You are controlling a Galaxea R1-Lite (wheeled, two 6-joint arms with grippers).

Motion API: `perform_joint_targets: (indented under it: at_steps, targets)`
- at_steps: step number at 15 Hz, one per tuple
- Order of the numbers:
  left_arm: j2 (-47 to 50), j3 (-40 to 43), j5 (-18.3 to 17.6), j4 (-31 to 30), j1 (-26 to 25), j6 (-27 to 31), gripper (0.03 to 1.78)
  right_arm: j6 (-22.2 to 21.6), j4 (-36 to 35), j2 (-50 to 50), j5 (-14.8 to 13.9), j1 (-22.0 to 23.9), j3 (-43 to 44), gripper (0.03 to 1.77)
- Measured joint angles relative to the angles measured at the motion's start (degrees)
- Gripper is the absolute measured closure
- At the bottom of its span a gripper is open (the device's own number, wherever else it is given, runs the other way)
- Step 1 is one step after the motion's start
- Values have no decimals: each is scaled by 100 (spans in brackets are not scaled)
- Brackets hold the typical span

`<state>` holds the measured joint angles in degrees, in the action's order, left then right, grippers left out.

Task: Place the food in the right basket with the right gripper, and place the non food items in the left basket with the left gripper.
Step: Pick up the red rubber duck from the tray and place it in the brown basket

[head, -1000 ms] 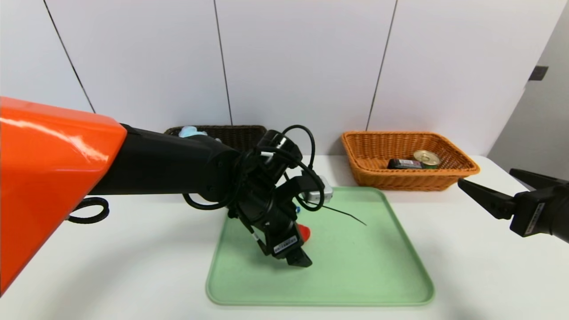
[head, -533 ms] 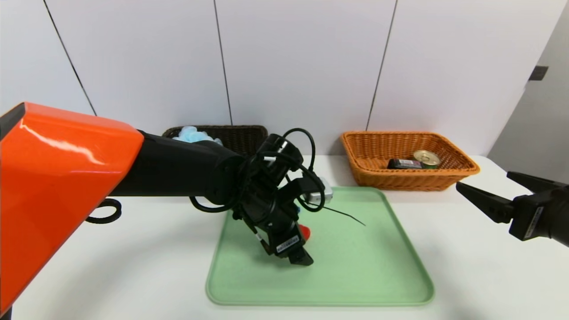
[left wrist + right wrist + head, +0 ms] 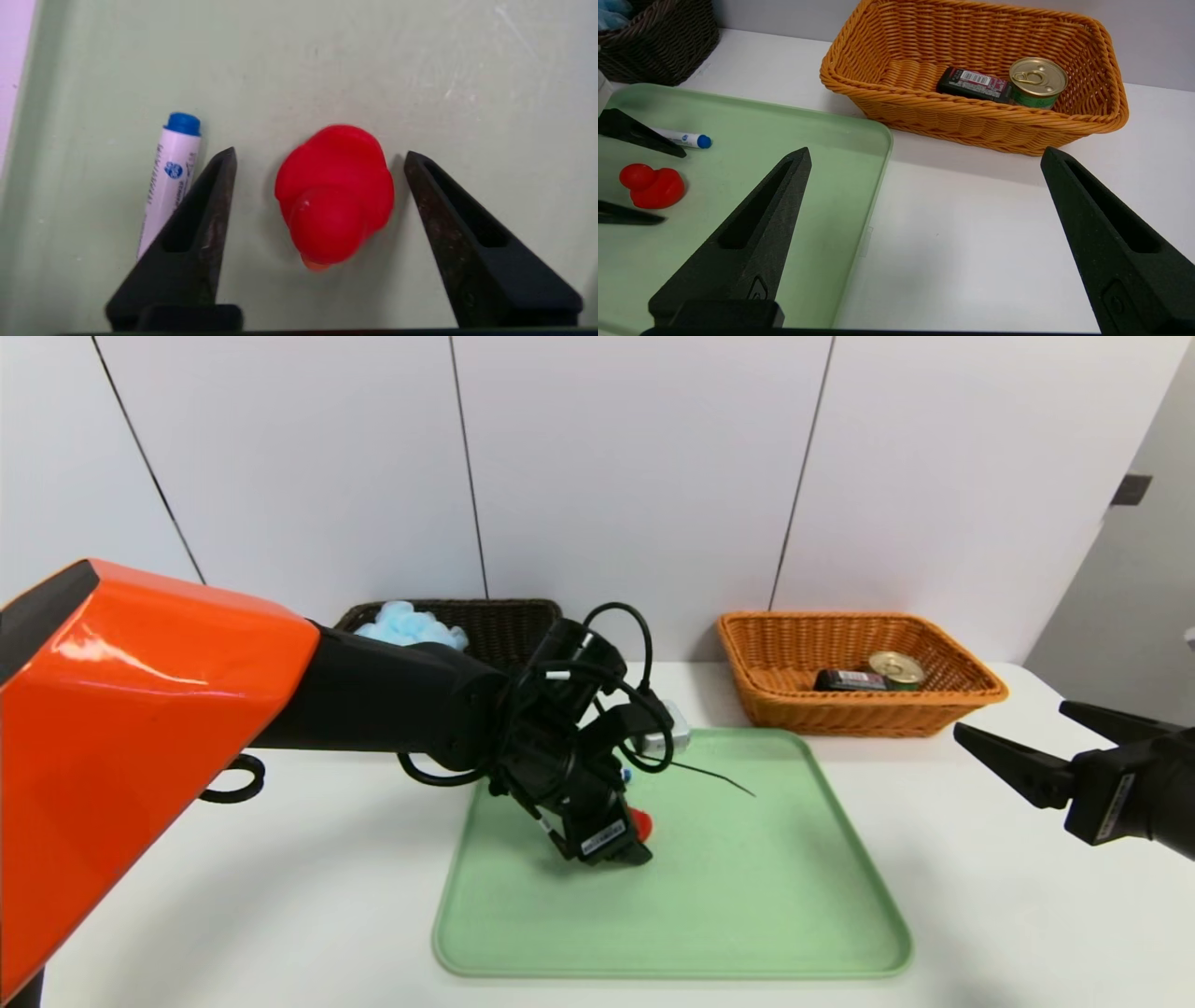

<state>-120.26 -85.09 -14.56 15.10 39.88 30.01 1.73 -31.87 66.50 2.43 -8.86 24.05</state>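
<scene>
On the green tray (image 3: 747, 896) a small red duck (image 3: 334, 196) stands between the fingers of my left gripper (image 3: 320, 153). The gripper is open, with a narrow gap on each side of the duck. A white marker with a blue cap (image 3: 170, 179) lies just outside one finger. In the head view the gripper (image 3: 621, 845) covers most of the duck (image 3: 640, 822). The light-blue pouf (image 3: 408, 623) sits in the dark brown basket (image 3: 504, 621). The tin (image 3: 896, 667) and black box (image 3: 848, 680) lie in the orange basket (image 3: 859, 719). My right gripper (image 3: 1016, 721) hovers open and empty at the table's right.
The tray fills the table's middle, with the two baskets behind it against the white wall. A thin black cable (image 3: 714, 779) trails from my left wrist over the tray. White tabletop (image 3: 971, 242) lies between tray and right gripper.
My left gripper has sunk lower around the duck and its fingers have drawn closer together. The arm's drop uncovers more of the pouf. The right gripper has barely shifted.
</scene>
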Motion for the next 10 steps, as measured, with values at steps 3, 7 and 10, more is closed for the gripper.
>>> perform_joint_targets:
  at_steps: [3, 7, 10]
  targets:
    - [-35, 30, -5, -59, -7, -11, 95, 0, -2, 37, 66, 5, -5, 10]
    - [-33, 37, 1, -56, -7, -13, 113, 5, -11, 91, 71, 0, 4, 10]
    - [-27, 45, 10, -55, -7, -13, 114, 9, -66, 124, 77, 0, 1, 10]
